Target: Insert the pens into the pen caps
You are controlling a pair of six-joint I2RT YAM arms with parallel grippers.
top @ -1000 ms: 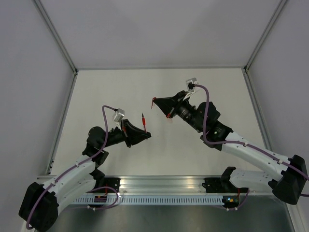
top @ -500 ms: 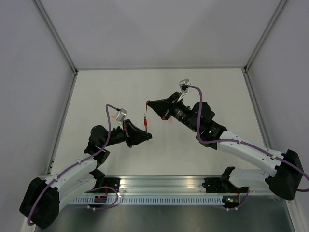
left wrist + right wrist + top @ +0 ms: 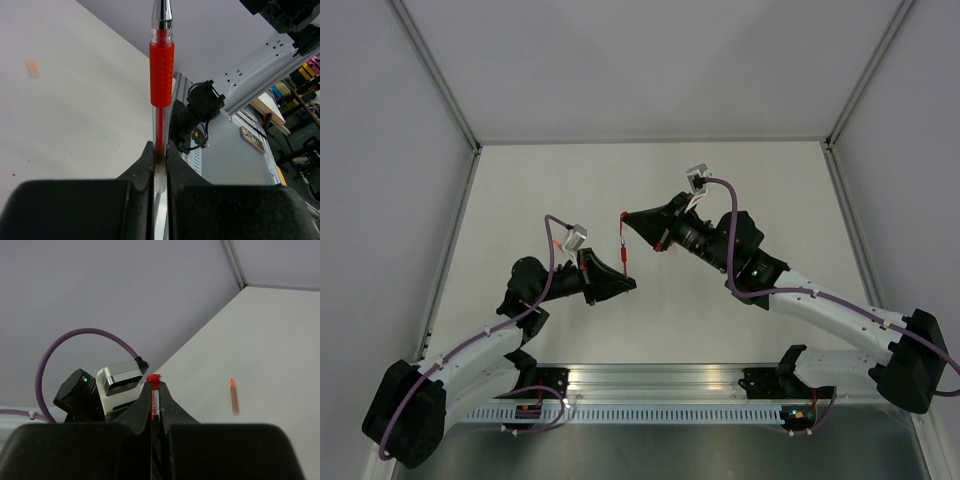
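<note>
Red pen [image 3: 161, 75]: clamped near its rear end between the fingers of the left gripper [image 3: 160, 152], writing tip pointing outward, apparently so that the tip is offered to the cap. Red pen cap [image 3: 153, 379]: pinched tight in the fingers of the right gripper [image 3: 156, 392]. It is held above the worktop [image 3: 520, 200] close to the pen's tip, seemingly lined up for insertion. Pale orange pen [image 3: 234, 396]: lying loose on the worktop, held by neither arm.

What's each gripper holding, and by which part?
Left gripper: red pen, clamped near the rear end of its clear barrel. Right gripper: red cap, pinched by its sides, one end protruding.
</note>
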